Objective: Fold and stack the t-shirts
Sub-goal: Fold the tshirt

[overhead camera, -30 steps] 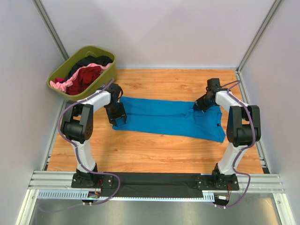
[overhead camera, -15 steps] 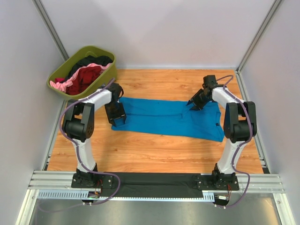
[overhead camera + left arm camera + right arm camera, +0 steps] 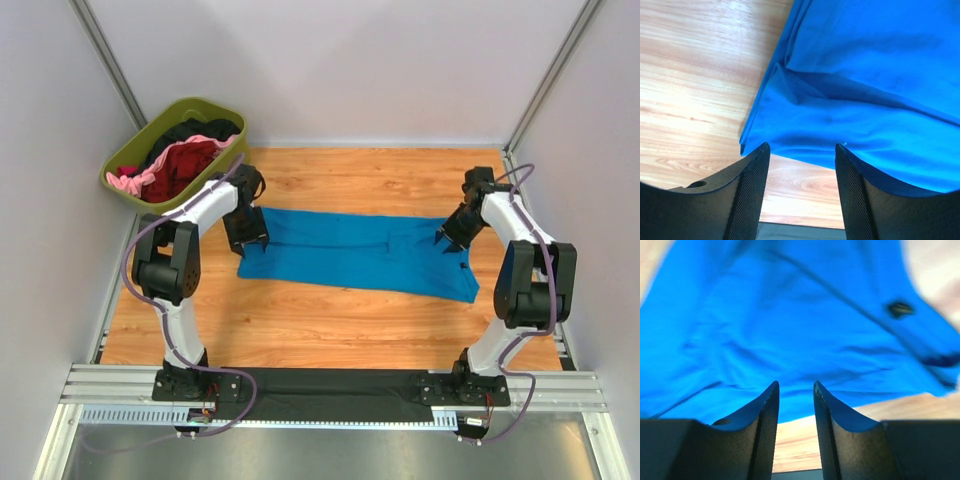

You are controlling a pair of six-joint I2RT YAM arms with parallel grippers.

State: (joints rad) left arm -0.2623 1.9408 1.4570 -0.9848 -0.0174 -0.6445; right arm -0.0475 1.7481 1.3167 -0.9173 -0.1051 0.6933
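A bright blue t-shirt (image 3: 360,250) lies folded lengthwise into a long strip across the wooden table. It fills the left wrist view (image 3: 865,90) and the right wrist view (image 3: 790,325). My left gripper (image 3: 250,240) hovers over the shirt's left end, open and empty (image 3: 802,150). My right gripper (image 3: 447,238) hovers over the shirt's right end near the collar, jaws a little apart and empty (image 3: 796,387). Dark red, pink and black shirts (image 3: 180,160) lie heaped in the tub.
The olive-green tub (image 3: 225,170) stands at the back left corner. Walls and metal posts close the table on three sides. A black strip and a rail (image 3: 330,385) run along the near edge by the arm bases.
My right gripper swung from over the shirt's upper middle-right out to its right end. My left gripper shifted slightly up along the left end. The shirt's left edge lies a little flatter.
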